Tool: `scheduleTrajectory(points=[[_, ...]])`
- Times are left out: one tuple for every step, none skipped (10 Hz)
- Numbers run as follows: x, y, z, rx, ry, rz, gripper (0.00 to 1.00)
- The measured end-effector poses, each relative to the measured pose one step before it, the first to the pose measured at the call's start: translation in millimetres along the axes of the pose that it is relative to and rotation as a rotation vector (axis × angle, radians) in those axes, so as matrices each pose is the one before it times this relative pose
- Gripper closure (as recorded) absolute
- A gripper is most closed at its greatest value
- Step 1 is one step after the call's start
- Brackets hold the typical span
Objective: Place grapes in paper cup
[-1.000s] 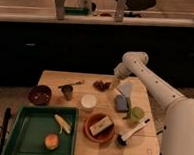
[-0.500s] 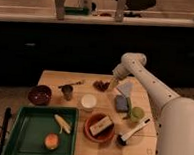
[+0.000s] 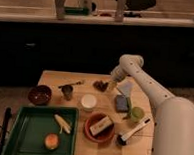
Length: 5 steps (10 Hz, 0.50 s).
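The grapes (image 3: 100,85) are a small dark reddish-brown cluster lying on the wooden table (image 3: 53,79) at the back, right of middle. The white paper cup (image 3: 89,102) stands upright in the middle of the table, in front of and a little left of the grapes. My gripper (image 3: 111,85) is at the end of the white arm, which reaches in from the right. It hangs low just right of the grapes, very close to them.
A dark metal cup (image 3: 67,92) and a spoon (image 3: 71,84) are left of the grapes. A dark red bowl (image 3: 40,94) sits at the left. A green tray (image 3: 21,137) holds a corn cob (image 3: 62,123) and an orange fruit (image 3: 51,141). An orange bowl (image 3: 99,128), green cup (image 3: 136,114), sponge (image 3: 121,103) and brush (image 3: 133,131) are to the right.
The arm has shifted slightly left and down, bringing the gripper closer to the grapes. Nothing on the table has moved.
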Motion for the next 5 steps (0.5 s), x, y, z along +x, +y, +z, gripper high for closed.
scheduleTrajectory(points=[[-0.81,-0.07,-0.39,-0.00194,0.00272,-0.00409,0.20],[-3.07,0.39,1.47,-0.00548,0.00442,-0.00860,0.20],[-5.61,0.15,3.46,-0.00923,0.00671,-0.01440,0.20],[-1.72,-0.23,2.77,-0.00755,0.00692,-0.00856,0.20],[-1.09,-0.32,2.28,-0.00692,0.00559,-0.00643,0.20]])
